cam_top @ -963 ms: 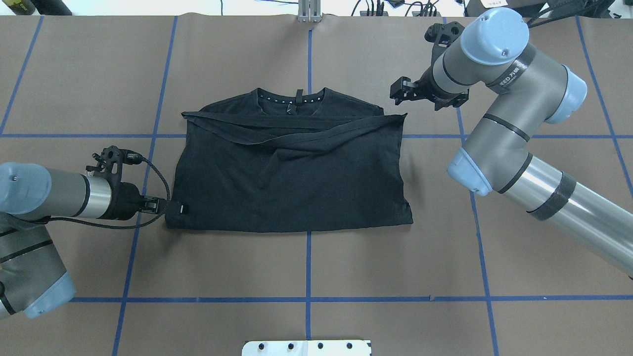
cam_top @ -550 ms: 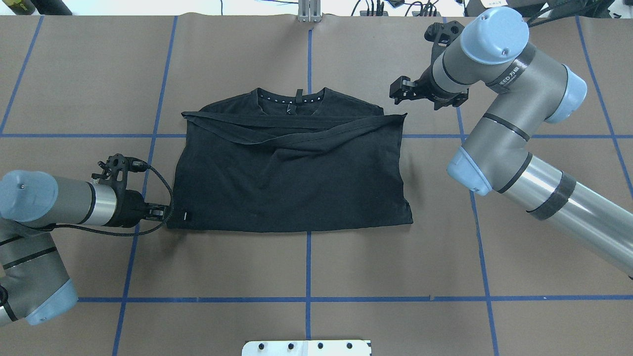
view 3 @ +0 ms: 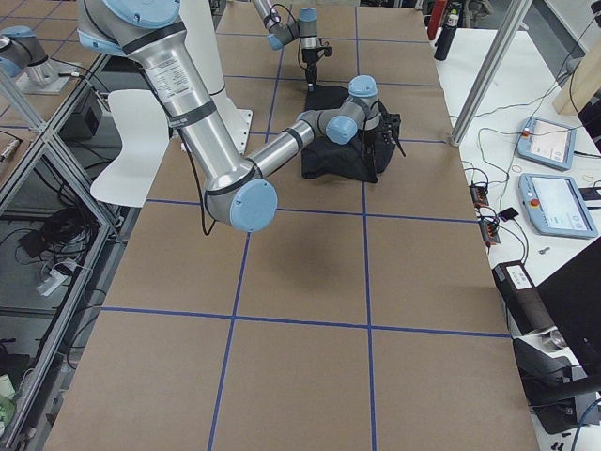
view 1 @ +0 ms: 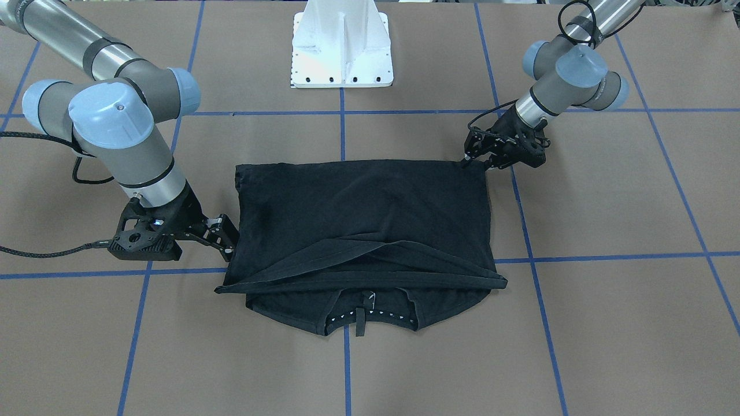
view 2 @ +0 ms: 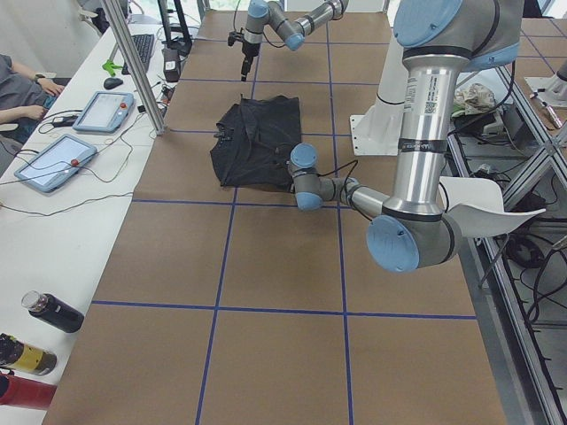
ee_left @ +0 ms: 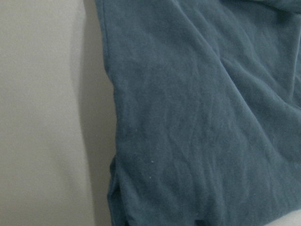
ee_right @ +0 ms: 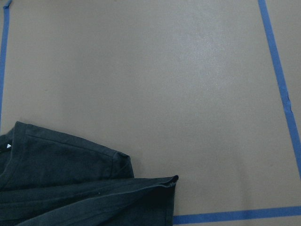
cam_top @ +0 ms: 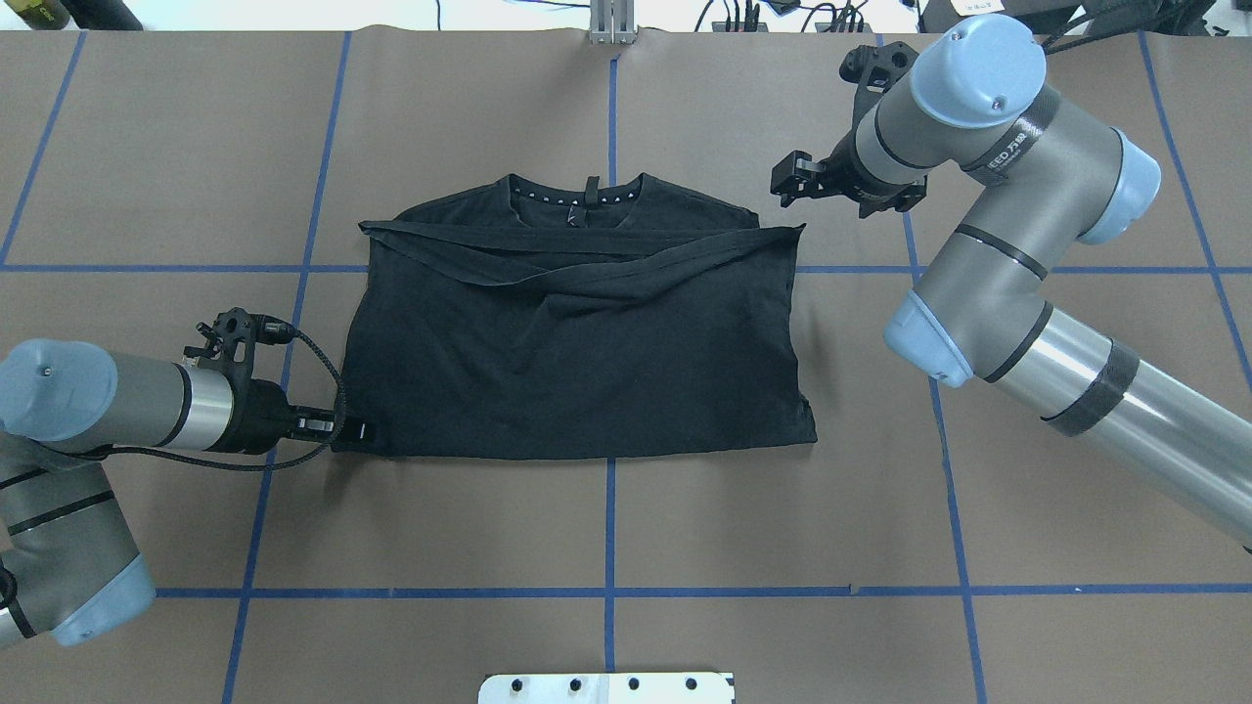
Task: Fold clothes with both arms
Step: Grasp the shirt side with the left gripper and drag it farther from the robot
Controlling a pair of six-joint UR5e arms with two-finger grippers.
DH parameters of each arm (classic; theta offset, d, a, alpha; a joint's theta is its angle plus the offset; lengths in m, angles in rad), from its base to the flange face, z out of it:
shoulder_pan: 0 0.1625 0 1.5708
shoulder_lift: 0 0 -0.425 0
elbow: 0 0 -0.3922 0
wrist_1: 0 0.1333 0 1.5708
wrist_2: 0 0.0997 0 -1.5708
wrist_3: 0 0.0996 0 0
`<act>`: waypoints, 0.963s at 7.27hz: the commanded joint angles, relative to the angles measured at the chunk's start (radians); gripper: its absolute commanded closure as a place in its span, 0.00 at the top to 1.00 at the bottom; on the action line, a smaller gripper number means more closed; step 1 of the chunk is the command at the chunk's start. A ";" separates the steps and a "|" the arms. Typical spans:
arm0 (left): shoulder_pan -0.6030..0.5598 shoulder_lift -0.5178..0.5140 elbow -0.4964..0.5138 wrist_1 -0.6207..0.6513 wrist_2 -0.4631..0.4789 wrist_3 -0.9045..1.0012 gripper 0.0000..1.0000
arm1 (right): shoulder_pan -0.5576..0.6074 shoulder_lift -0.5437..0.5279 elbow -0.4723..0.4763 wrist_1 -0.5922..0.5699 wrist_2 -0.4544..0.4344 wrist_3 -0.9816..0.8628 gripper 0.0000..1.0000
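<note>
The black T-shirt lies folded on the table, plain side up, collar at the far edge; it also shows in the front view. My left gripper is low at the shirt's near-left corner, with one fingertip lying on the cloth. I cannot tell whether it is closed on it. In the front view it touches that corner. The left wrist view shows cloth and bare table. My right gripper is open and empty, off the shirt's far-right corner.
Brown table covering with blue tape grid lines. The white pedestal base stands at the robot's side. A metal post stands at the far edge. Tablets and bottles lie on a side bench.
My left gripper has slid along the shirt's left edge toward the near corner. My right gripper has stayed still. The shirt has hardly moved.
</note>
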 commanded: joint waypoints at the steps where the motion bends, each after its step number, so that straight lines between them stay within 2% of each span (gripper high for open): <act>1: 0.002 0.002 -0.006 0.000 -0.001 -0.002 0.23 | 0.000 0.001 0.000 0.000 0.001 0.000 1.00; 2: 0.001 0.009 -0.015 0.002 0.002 -0.002 0.00 | 0.000 0.001 0.000 0.000 0.000 0.000 1.00; 4: -0.007 0.061 -0.087 0.011 -0.032 0.004 0.00 | -0.003 0.000 -0.002 0.002 0.000 0.006 1.00; 6: -0.118 0.066 -0.069 0.018 -0.045 0.132 0.00 | -0.008 0.000 -0.002 0.002 -0.002 0.012 1.00; 7: -0.175 0.052 -0.035 0.078 -0.040 0.250 0.00 | -0.008 0.000 -0.002 0.002 -0.002 0.009 1.00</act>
